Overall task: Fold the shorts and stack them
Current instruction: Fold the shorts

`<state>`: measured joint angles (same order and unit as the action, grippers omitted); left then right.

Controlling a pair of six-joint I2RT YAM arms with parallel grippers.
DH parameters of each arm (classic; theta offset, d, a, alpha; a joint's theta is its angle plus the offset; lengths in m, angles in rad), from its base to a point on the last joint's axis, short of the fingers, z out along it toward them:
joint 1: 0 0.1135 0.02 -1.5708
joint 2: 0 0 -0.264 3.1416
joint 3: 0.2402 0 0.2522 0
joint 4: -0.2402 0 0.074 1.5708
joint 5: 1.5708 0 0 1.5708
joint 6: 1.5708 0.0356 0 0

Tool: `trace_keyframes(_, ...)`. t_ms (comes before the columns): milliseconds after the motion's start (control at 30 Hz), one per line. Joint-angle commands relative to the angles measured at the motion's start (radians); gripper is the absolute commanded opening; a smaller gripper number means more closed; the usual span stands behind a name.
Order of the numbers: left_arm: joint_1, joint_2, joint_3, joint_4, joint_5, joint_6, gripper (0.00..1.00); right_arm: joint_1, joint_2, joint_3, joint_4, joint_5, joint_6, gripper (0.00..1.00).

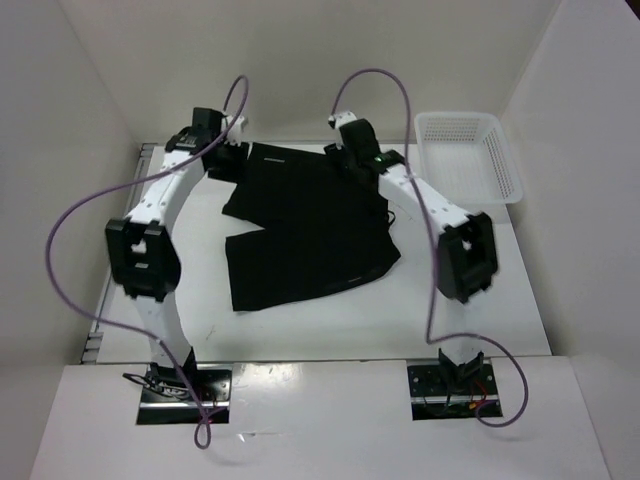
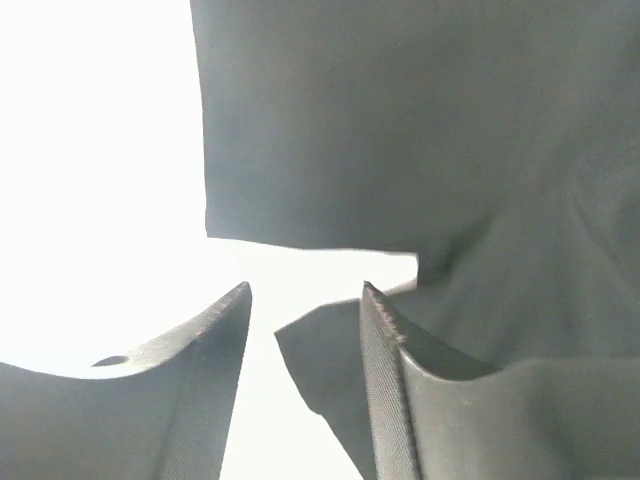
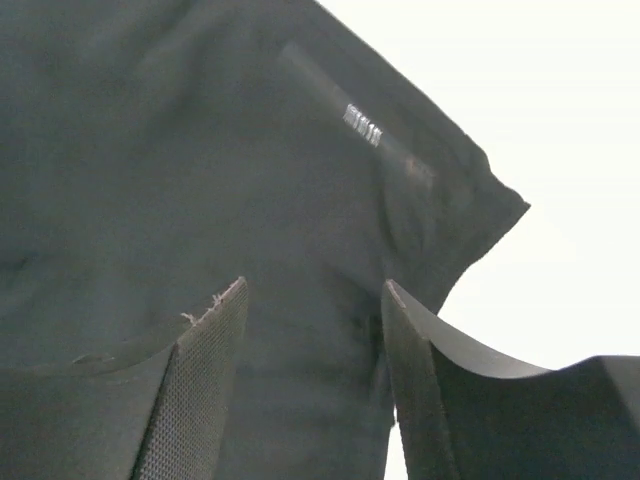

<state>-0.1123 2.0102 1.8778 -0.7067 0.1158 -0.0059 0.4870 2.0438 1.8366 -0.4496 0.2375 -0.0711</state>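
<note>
The black shorts [image 1: 305,230] lie spread on the white table [image 1: 480,300], with one part overlapping another. My left gripper [image 1: 226,160] is at their far left corner. In the left wrist view it [image 2: 305,290] is open over bare table, and the shorts' edge [image 2: 400,120] lies just ahead and to the right. My right gripper [image 1: 346,160] is over the shorts' far right edge. In the right wrist view it [image 3: 315,285] is open with black fabric [image 3: 200,130] between and beneath its fingers, and it grips nothing.
A white mesh basket [image 1: 470,155] stands empty at the far right corner of the table. White walls enclose the table at the back and both sides. Purple cables loop above both arms.
</note>
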Motion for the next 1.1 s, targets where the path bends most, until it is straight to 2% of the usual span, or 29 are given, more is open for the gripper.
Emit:
trace_keyframes(0,0.008,-0.105,-0.217,0.016,-0.019,0.006,0.53,-0.039,-0.233,-0.309,-0.034,-0.208,-0.032,0.63)
trace_keyframes(33,0.008,-0.114,-0.312,0.016,-0.004,0.006,0.52,-0.059,-0.304,-0.37,-0.055,-0.239,-0.021,0.63)
trace_keyframes(100,0.008,-0.114,-0.383,0.044,0.007,0.006,0.52,-0.093,-0.361,-0.533,-0.055,-0.315,-0.006,0.65)
trace_keyframes(167,0.008,-0.102,-0.449,0.108,0.007,0.006,0.52,-0.135,-0.417,-0.618,-0.055,-0.354,-0.006,0.65)
trace_keyframes(367,0.017,-0.045,-0.459,0.202,0.042,0.006,0.56,-0.185,-0.493,-0.805,-0.021,-0.431,-0.042,0.68)
trace_keyframes(500,0.017,-0.005,-0.459,0.211,0.044,0.006,0.6,-0.221,-0.504,-0.862,0.037,-0.441,-0.01,0.72)
trace_keyframes(767,0.017,0.028,-0.483,0.22,-0.019,0.006,0.6,-0.232,-0.494,-0.889,0.071,-0.397,0.011,0.73)
trace_keyframes(900,0.017,-0.036,-0.493,0.22,-0.031,0.006,0.6,-0.232,-0.494,-0.878,0.071,-0.374,0.002,0.73)
trace_keyframes(1067,0.017,-0.093,-0.416,0.162,-0.031,0.006,0.61,-0.232,-0.476,-0.887,0.061,-0.374,-0.032,0.73)
